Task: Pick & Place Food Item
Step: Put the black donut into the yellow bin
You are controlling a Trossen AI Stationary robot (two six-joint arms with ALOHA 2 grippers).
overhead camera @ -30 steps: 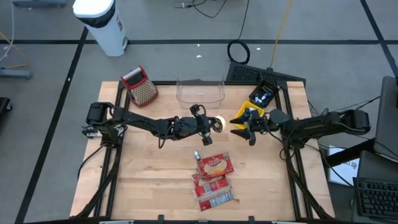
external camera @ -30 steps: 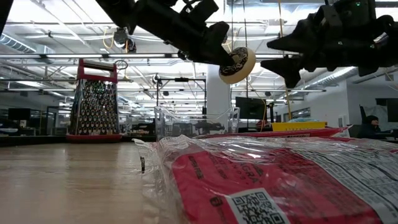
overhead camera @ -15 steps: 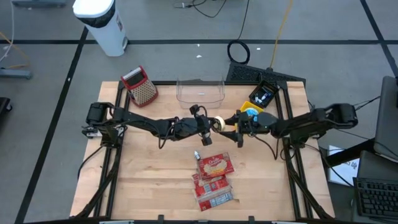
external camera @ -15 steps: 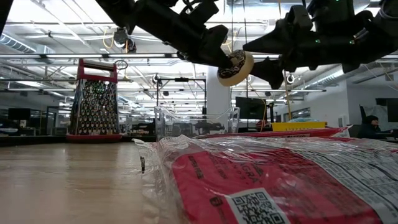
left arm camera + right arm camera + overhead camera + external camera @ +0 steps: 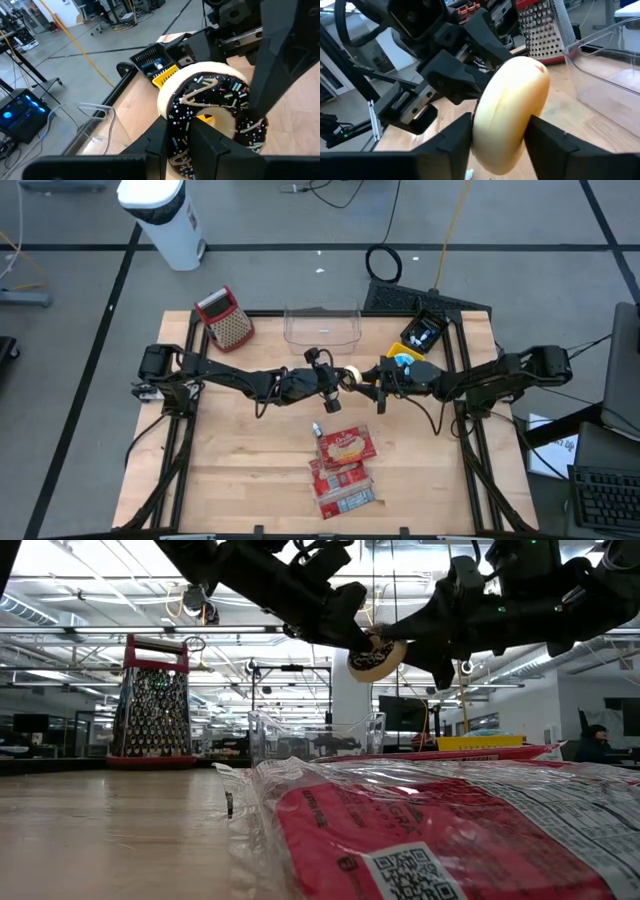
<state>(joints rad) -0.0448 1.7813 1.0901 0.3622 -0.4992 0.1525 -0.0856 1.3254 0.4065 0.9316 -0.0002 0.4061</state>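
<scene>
A donut [image 5: 351, 376] with dark sprinkled frosting [image 5: 210, 100] and a plain pale underside [image 5: 512, 115] hangs in the air above the middle of the table. My left gripper [image 5: 338, 380] reaches it from the table's left and is shut on it. My right gripper [image 5: 366, 380] meets it from the right, with its fingers closed in on the donut's other side. In the low view the donut [image 5: 375, 652] sits between the two dark grippers, well above the wood. My left gripper pinches the part of the donut's ring nearest to it [image 5: 181, 134] between its two fingers. It comes from the table's left, slanting slightly down. The donut stands on edge, tilted, clear of the table. My right gripper has a finger [image 5: 454, 137] on each side of the donut's pale body [image 5: 487, 127], at the end away from my left gripper. It comes level from the table's right. The donut stays in the air between both grippers.
A clear plastic container [image 5: 322, 325] stands behind the donut at the far edge. A red-topped grater [image 5: 228, 318] is at the far left and a yellow bin [image 5: 415, 340] at the far right. Red wrapped food packs [image 5: 343, 465] lie toward the near edge.
My right gripper has moved toward the table's left until the donut was between its open fingers, then narrowed them onto it. My left gripper has kept the donut in the same place in the air.
</scene>
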